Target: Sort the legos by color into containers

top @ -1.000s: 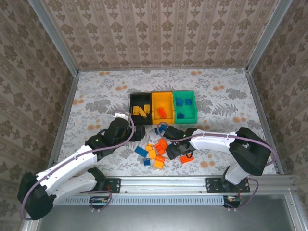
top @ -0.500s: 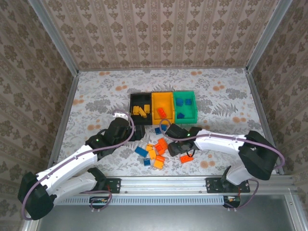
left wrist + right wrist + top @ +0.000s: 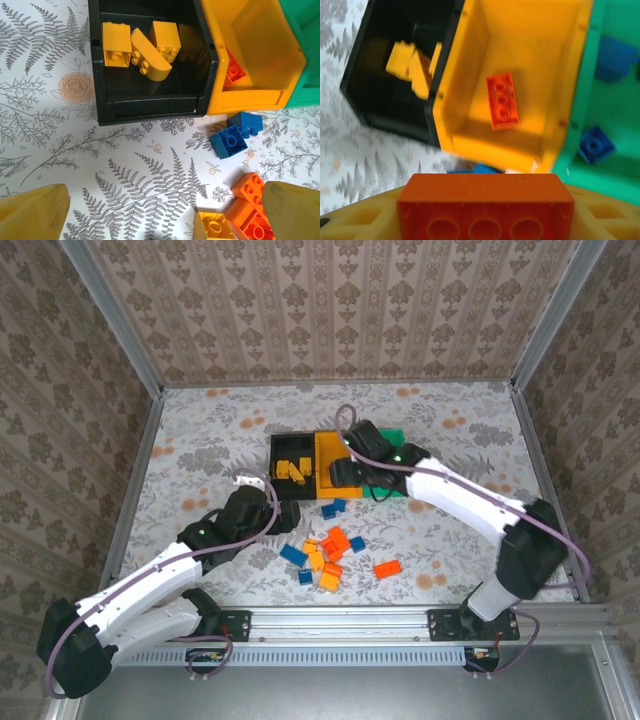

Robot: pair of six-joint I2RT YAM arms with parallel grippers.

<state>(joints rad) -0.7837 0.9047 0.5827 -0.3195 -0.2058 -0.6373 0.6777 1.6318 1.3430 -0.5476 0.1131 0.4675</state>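
Observation:
My right gripper (image 3: 485, 212) is shut on a red-orange lego (image 3: 485, 200), hanging above the near rim of the orange-yellow container (image 3: 530, 45), where another red-orange lego (image 3: 502, 100) lies. Left of it, the black container (image 3: 370, 112) holds yellow legos (image 3: 410, 65); the green container (image 3: 620, 110) on the right holds blue legos (image 3: 595, 145). My left gripper (image 3: 165, 220) stands open low over the table in front of the black container (image 3: 150, 107). Loose blue legos (image 3: 235, 136), red-orange legos (image 3: 250, 197) and a yellow lego (image 3: 215, 227) lie near its right finger (image 3: 292, 210).
The loose pile (image 3: 325, 550) sits between the two arms near the table's front, with a lone red-orange brick (image 3: 388, 568) to its right. My right arm (image 3: 460, 495) crosses over the green container. Patterned walls enclose the table on three sides.
My right gripper closed on a red-orange lego at the pile, lifted it and swung back to the orange-yellow container. The left arm has stayed still.

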